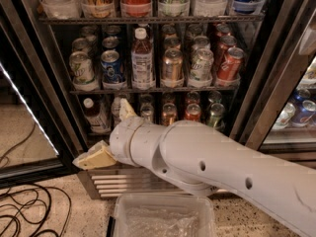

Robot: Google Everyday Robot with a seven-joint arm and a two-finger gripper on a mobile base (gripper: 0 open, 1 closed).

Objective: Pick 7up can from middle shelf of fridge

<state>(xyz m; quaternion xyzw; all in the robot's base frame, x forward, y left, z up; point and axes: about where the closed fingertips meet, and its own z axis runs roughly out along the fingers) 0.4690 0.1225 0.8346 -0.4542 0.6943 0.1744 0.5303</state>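
Note:
The fridge [45, 73] stands open ahead, with its steel grille [106, 183] at the base. The middle shelf [163, 89] holds a row of drinks. The 7up can [81, 69], silver-white with green markings, stands at the shelf's left end, next to a blue Pepsi can [112, 65]. My gripper [99, 132] is open and empty, below and slightly right of the 7up can, in front of the bottom shelf. One cream finger points left at grille height, the other points up toward the middle shelf's edge. My white arm hides part of the bottom shelf.
On the middle shelf stand a clear bottle [142, 58], a gold can [173, 65], a silver can [201, 63] and a red can [229, 63]. A clear plastic bin [163, 221] is below my arm. Cables [24, 211] lie on the floor left. The glass door [27, 112] is open at left.

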